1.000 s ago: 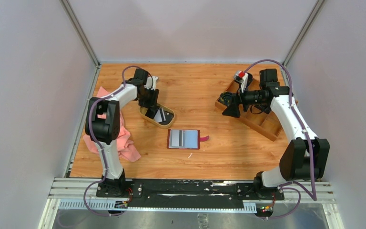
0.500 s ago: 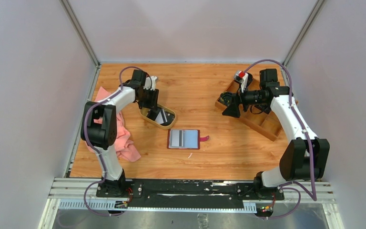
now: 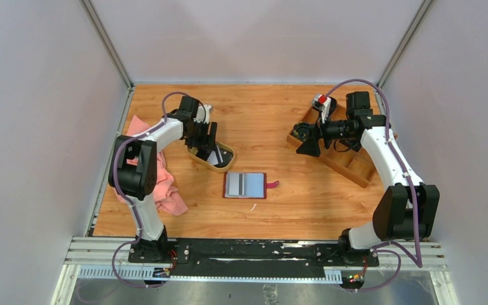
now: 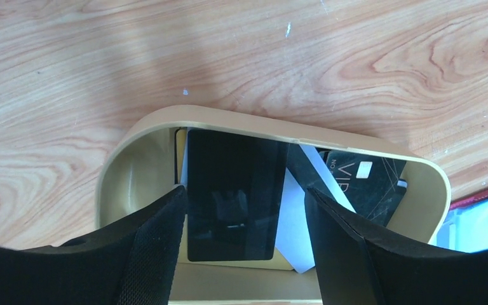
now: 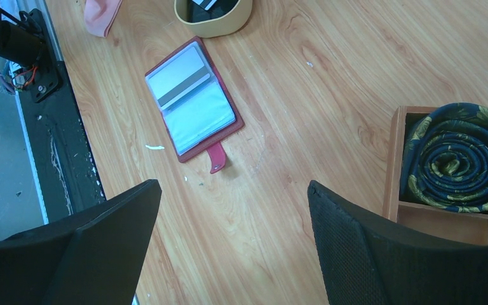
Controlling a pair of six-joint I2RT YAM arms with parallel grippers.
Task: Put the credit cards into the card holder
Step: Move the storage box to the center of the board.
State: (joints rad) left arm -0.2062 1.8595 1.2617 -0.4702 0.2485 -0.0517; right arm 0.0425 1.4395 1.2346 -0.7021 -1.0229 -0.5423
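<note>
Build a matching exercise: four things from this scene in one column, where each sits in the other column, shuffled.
Column one
1. black card
2. card holder
3. rolled necktie
4. pink cloth

Column two
a. coiled in a compartment of the wooden tray
b. lying open on the bare table
c. inside the oval tan dish
d. crumpled at the table's left edge

Pairs: 1-c, 2-b, 3-a, 4-d
</note>
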